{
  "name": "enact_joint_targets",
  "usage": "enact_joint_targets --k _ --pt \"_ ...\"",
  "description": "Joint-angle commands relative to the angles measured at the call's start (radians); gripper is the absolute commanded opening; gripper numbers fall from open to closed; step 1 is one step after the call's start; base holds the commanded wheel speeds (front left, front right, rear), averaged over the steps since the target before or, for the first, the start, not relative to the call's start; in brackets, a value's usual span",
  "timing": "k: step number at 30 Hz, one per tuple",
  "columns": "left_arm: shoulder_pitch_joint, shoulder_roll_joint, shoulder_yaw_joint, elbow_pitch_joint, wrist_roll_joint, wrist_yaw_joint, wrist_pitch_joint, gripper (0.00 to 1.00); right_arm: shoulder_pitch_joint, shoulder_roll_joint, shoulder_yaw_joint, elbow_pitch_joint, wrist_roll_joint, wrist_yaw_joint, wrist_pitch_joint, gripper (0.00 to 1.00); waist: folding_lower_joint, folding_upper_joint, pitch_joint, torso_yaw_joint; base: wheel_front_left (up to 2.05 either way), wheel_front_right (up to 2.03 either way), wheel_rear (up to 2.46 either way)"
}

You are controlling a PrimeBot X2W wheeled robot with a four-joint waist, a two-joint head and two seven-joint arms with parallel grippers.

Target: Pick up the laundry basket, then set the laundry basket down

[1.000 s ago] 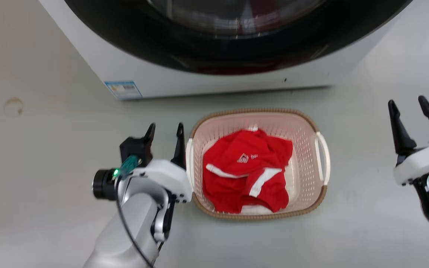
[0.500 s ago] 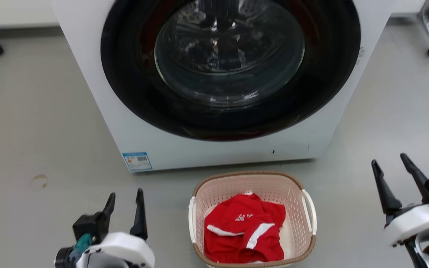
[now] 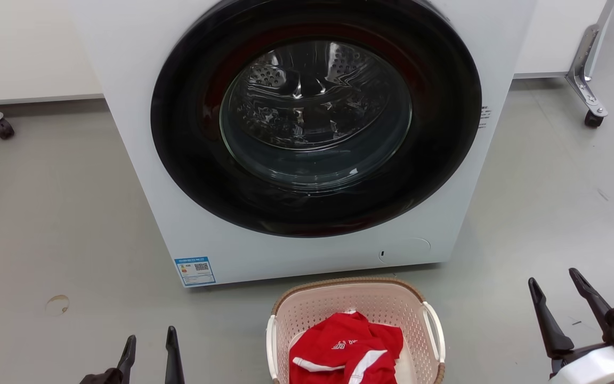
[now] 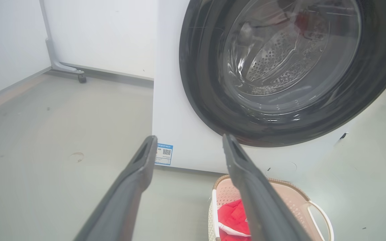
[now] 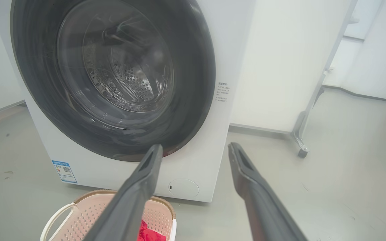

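A white front-loading washing machine with a dark round glass door (image 3: pixel 307 133) takes the upper centre of our head view. Below it, at bottom centre, the pale pink perforated plastic laundry basket with a brown woven-look rim (image 3: pixel 333 306) sits on the grey floor (image 3: pixel 46 213), holding a crumpled red-and-white garment (image 3: pixel 347 352). We judge it light and stiff; its white side handles (image 3: pixel 435 330) look the surest hold. Our left gripper (image 3: pixel 151 333), lower left, and right gripper (image 3: pixel 552 275), lower right, stand spread and empty.

Head looks down, wrists look forward; all 3 share the washer (image 3: pixel 315 133).
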State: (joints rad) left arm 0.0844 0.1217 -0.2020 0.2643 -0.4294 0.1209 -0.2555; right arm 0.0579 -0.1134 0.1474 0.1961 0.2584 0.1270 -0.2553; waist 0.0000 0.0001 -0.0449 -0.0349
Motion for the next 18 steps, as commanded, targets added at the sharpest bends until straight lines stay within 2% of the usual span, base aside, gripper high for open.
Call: enact_joint_targets --k 1,5,6,7,10,18 --pt "-0.019 0.005 0.037 -0.031 0.011 0.010 -0.006 1.00 -0.017 -0.023 0.013 -0.031 -0.008 0.004 -0.006 1.00 0.0000 -0.0001 -0.001 -0.001 0.00 0.00 0.00" --pt "-0.001 0.005 0.040 -0.049 0.021 0.023 -0.006 1.00 -0.005 -0.013 0.004 -0.039 -0.012 0.004 -0.006 1.00 0.0000 -0.0001 -0.008 -0.002 0.00 0.00 0.00" --pt "0.005 0.010 0.040 -0.051 0.028 0.033 -0.004 0.00 -0.003 -0.009 0.002 -0.041 -0.013 0.004 -0.006 0.00 0.0000 -0.0001 -0.010 -0.003 0.00 0.00 0.00" --pt "0.023 0.000 0.005 -0.020 0.012 0.023 0.000 0.00 0.015 0.015 -0.006 -0.010 -0.004 0.000 0.000 0.00 0.0000 -0.0001 -0.010 -0.003 0.00 0.00 0.00" --pt "0.039 -0.010 0.000 0.022 0.006 0.024 0.000 0.00 0.035 0.048 0.005 0.026 -0.004 -0.001 0.000 0.00 0.0000 -0.0001 -0.010 -0.003 0.00 0.00 0.00" --pt "0.025 -0.014 0.021 0.019 -0.069 0.006 0.025 0.00 0.025 0.045 -0.007 0.024 0.086 0.000 0.020 0.00 0.0019 -0.0001 -0.009 0.000 0.00 0.00 0.00"
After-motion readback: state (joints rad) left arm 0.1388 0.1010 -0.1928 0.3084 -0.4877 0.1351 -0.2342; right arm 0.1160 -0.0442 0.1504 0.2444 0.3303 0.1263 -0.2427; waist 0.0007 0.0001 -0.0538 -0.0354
